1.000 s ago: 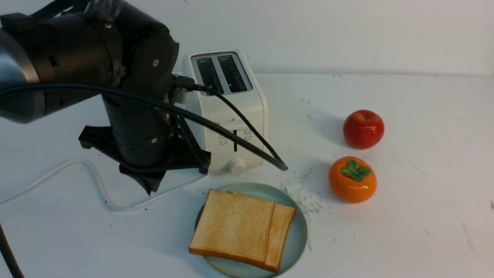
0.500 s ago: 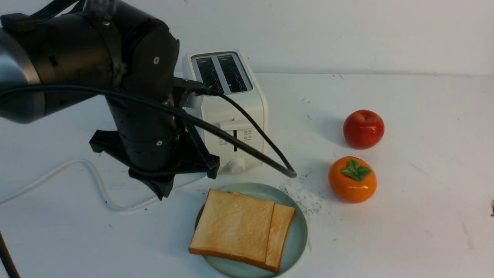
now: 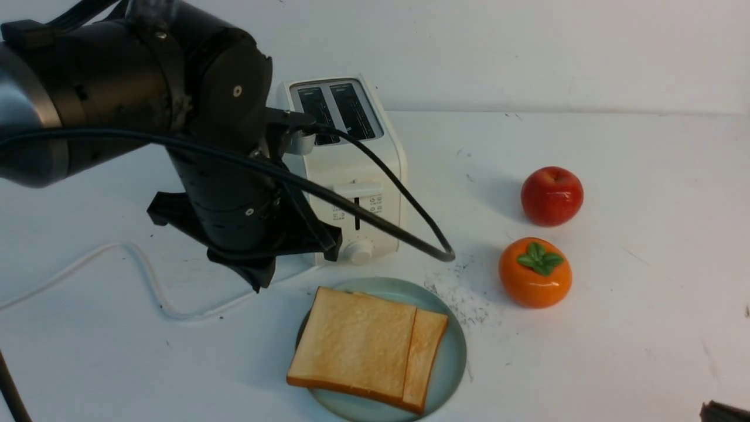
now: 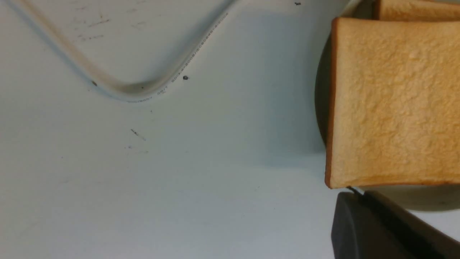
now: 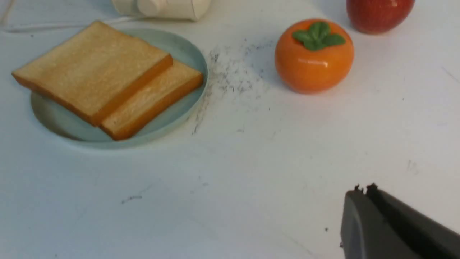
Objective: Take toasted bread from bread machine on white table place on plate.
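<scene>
While both arms hang free of the bread, each view gives this:

Front view, left gripper (image 3: 258,280): jaws together, holding nothing, tip pointing down above the white table (image 3: 615,351).
Front view, toasted bread (image 3: 366,349): two slices lying overlapped on the plate (image 3: 454,363), just beside and below the left jaws, toward the robot's right.
Front view, bread machine (image 3: 351,170): directly behind the left gripper, both slots empty, its white cord (image 3: 146,275) looping over the table on the far side of the jaws from the plate.
Front view, other things: a red apple (image 3: 552,195) and an orange persimmon (image 3: 535,272), well apart from the left jaws, past the plate.
Front view, right gripper (image 3: 725,411): only a dark corner shows.

Left wrist view, left gripper (image 4: 354,194): closed tip just beside a corner of the top slice (image 4: 395,104); cord (image 4: 129,90) well apart.

Right wrist view, right gripper (image 5: 363,190): jaws together, empty, over bare table (image 5: 215,198).
Right wrist view, toasted bread (image 5: 104,75): stacked on the plate (image 5: 179,115), well ahead of the jaws; persimmon (image 5: 314,55) nearer, apple (image 5: 379,14) beyond it.
</scene>
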Robot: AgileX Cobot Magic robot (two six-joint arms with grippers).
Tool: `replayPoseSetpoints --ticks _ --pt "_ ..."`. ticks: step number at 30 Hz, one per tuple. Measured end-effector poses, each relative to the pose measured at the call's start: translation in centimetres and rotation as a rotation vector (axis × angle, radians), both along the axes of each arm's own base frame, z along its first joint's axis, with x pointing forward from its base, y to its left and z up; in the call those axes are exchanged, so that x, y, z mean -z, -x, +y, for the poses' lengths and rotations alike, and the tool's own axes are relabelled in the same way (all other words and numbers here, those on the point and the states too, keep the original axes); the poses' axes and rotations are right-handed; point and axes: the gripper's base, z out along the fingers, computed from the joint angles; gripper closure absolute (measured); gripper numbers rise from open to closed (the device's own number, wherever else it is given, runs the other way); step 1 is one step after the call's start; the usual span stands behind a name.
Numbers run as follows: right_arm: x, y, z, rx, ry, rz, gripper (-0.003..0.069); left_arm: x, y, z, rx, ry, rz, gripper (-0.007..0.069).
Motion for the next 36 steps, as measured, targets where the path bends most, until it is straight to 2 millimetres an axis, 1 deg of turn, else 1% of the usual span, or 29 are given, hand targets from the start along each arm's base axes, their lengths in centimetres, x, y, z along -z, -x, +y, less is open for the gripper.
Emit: replayPoseSetpoints --ticks 3,10,13,18,21,24,26,28,32,36 --pt "0.5 0.2 -0.1 -0.001 0.016 0.041 0.0655 0.0 -0.1 0.0 0.001 0.004 -0.006 0.0638" --pt "0.9 0.4 -0.1 -0.003 0.034 0.084 0.0646 0.0 -0.1 0.0 0.001 0.004 -0.006 0.0638" --pt "0.9 0.9 -0.3 -0.004 0.028 0.070 0.0644 0.0 0.0 0.0 0.001 0.003 -0.005 0.0638" --pt "1.3 2.1 -1.0 0.022 -0.003 -0.008 0.0638 0.0 -0.1 0.0 0.001 0.004 -0.007 0.0638" --pt "2.4 2.7 -1.7 0.089 -0.015 -0.038 0.0636 0.0 -0.1 0.0 0.001 0.003 -0.008 0.0638" --pt "4.3 3.2 -2.3 0.167 -0.022 -0.060 0.0635 0.0 -0.2 0.1 0.004 -0.016 -0.018 0.0638" --pt "4.7 3.4 -2.4 0.180 -0.025 -0.068 0.0635 0.0 -0.1 0.1 0.004 -0.018 -0.017 0.0638" --pt "4.5 3.5 -2.5 0.206 -0.041 -0.129 0.0632 0.0 0.0 0.2 0.002 -0.029 -0.002 0.0638" --pt "4.4 3.5 -2.7 0.240 -0.044 -0.149 0.0628 -0.2 0.0 0.5 0.011 -0.063 -0.002 0.0638" --pt "4.4 3.5 -2.9 0.280 -0.041 -0.149 0.0624 -1.6 0.0 1.5 0.018 -0.142 -0.064 0.0638"
